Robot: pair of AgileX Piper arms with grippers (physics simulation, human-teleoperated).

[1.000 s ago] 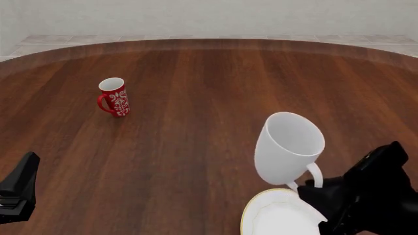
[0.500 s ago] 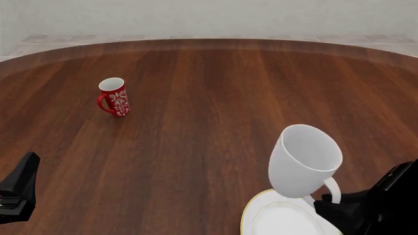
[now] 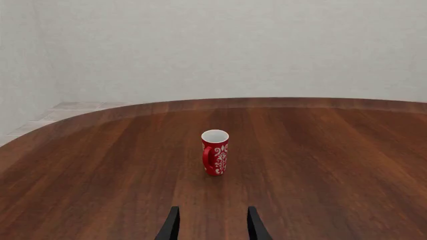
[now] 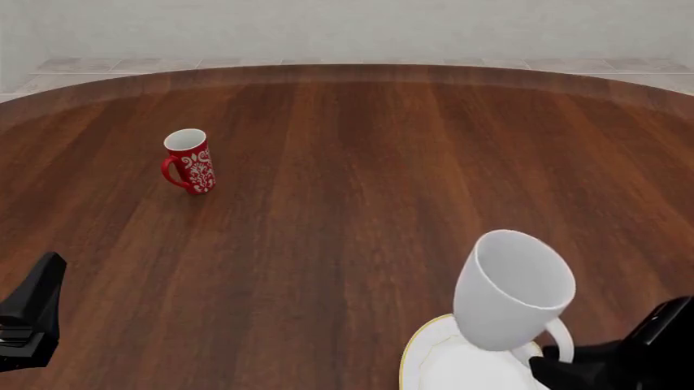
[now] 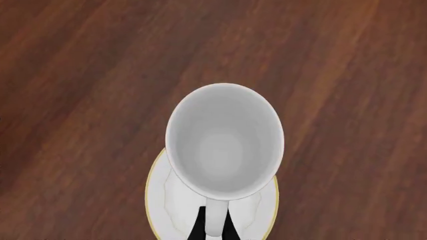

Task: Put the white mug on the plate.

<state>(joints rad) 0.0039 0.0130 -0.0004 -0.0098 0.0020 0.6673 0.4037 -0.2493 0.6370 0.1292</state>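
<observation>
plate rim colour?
Thin gold-yellow line around the white plate, clearest in the right wrist view.

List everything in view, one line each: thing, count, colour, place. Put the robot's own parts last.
white mug: one, plain glossy white, near right of the table, held by its handle over the plate, tilted, empty inside.
plate: one, white with a thin gold rim, near edge on the right, under the mug.
red mug: one, red with a white pattern, upright, far left of the table.
table: one, dark brown wood, round-edged.
wall: pale grey, behind the table.
left gripper: one, black, low at the near left, fingers apart, pointing toward the red mug.
right gripper: one, black, near right corner, closed on the white mug's handle.
</observation>
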